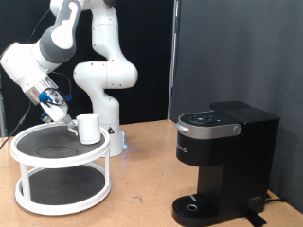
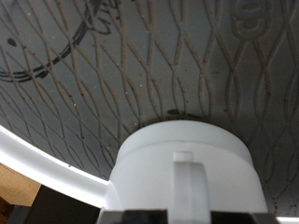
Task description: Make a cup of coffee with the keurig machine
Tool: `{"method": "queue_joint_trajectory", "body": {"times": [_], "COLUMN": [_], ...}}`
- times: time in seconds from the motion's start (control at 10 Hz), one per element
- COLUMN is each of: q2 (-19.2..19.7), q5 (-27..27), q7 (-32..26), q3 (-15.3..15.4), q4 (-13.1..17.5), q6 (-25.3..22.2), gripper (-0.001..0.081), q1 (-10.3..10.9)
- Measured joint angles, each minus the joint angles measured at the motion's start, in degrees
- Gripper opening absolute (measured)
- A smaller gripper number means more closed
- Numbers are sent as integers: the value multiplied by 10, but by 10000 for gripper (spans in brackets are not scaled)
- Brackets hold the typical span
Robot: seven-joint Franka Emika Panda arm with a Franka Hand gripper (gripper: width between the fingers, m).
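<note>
The cup (image 1: 88,128), a small white mug, stands upright on the top tier of a white round two-tier rack (image 1: 28,151) at the exterior view's left. My gripper (image 1: 62,113) hangs tilted just left of the cup, close to its side. In the wrist view the cup (image 2: 187,154) fills the lower middle, its handle (image 2: 191,185) turned straight towards the camera, and only a dark strip of the gripper shows at the picture's edge. The keurig machine (image 1: 223,156), black with its lid down, stands at the exterior view's right, and nothing stands on its drip base (image 1: 197,205).
The rack's top tier has a dark mesh surface (image 2: 112,75) with a white rim (image 2: 37,154). The arm's white base (image 1: 106,95) stands behind the rack. A wooden tabletop (image 1: 142,194) lies between the rack and the machine. A black curtain backs the scene.
</note>
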Motion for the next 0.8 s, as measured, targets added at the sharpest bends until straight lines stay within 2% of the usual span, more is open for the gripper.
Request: {"method": "queue_joint_trajectory", "body": {"times": [0.2, 0.5, 0.7, 0.8], "q2": [-1, -15, -30, -38], "q5": [1, 12, 11, -2], "q7": [0, 15, 28, 6], "q3": [-2, -5, -4, -2], "q4": [10, 46, 63, 67], "q6": [-32, -111, -143, -155], "gripper": [5, 4, 4, 4], "q1": [0, 0, 0, 0]}}
